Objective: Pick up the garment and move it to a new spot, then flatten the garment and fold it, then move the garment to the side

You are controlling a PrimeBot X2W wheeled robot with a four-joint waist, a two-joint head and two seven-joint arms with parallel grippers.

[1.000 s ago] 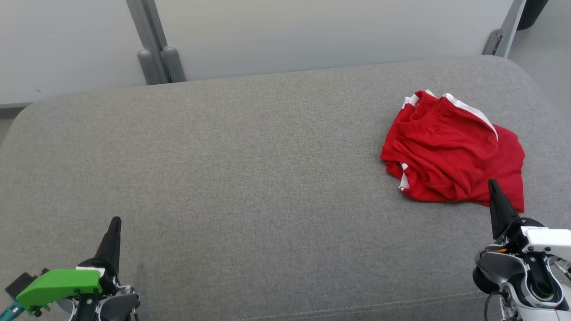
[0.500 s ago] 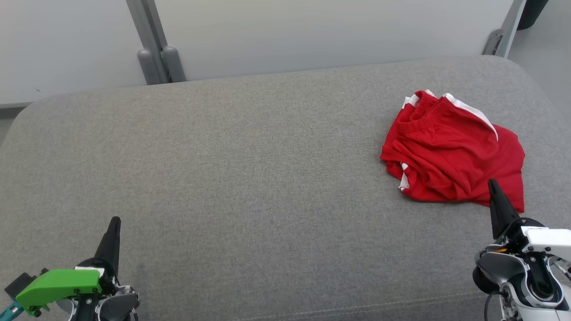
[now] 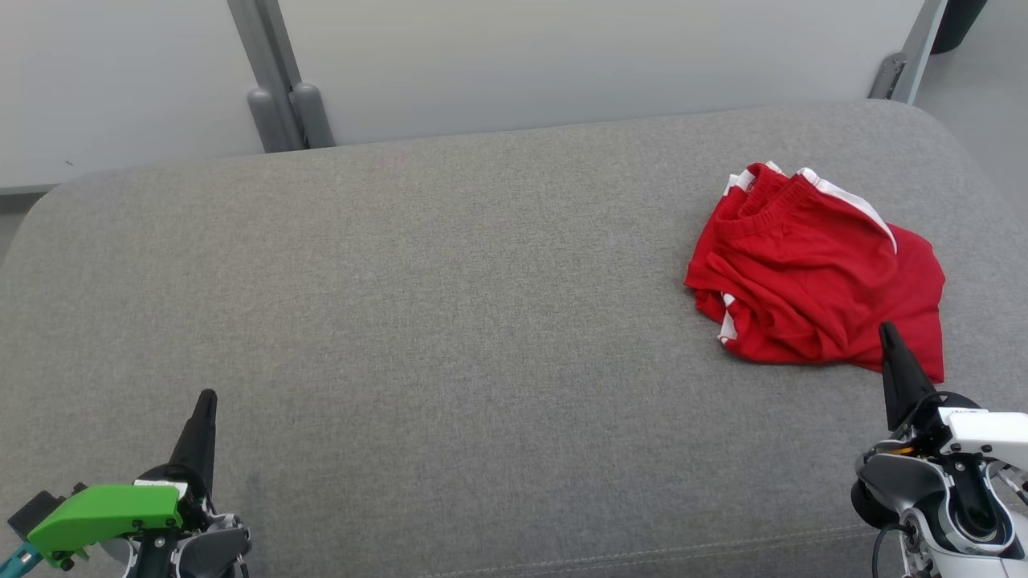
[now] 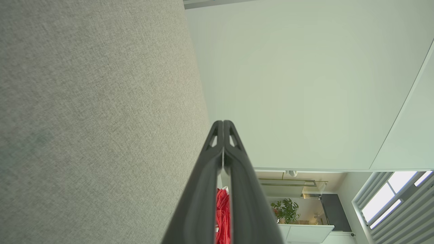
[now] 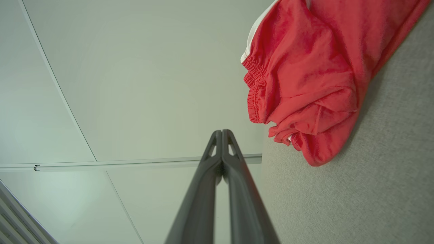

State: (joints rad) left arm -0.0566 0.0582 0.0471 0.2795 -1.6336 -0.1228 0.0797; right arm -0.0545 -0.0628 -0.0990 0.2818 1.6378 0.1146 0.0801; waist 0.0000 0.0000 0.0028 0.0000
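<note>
- Left gripper point(image 3: 206, 400): lower left of the head view, low over the grey cushion point(image 3: 482, 337). Its two dark fingers are pressed together on nothing, and its pose matches both earlier pictures.
- Right gripper point(image 3: 888, 335): lower right, fingers likewise closed tip to tip and empty. In the head view its tip overlaps the garment's near edge, but the right wrist view shows a gap between tip and cloth. It too is unmoved.
- Red garment point(image 3: 811, 273): bunched at the cushion's far right, elastic waistband and white trim uppermost, with the same outline as a second ago.
- Pale wall panel point(image 3: 562, 64): behind the cushion.
- Reading: nothing has changed, so both arms are idle. The heap may be a loose fold or a crumple, which is hard to tell. It fits a garment awaiting pickup as well as one folded and set aside.
</note>
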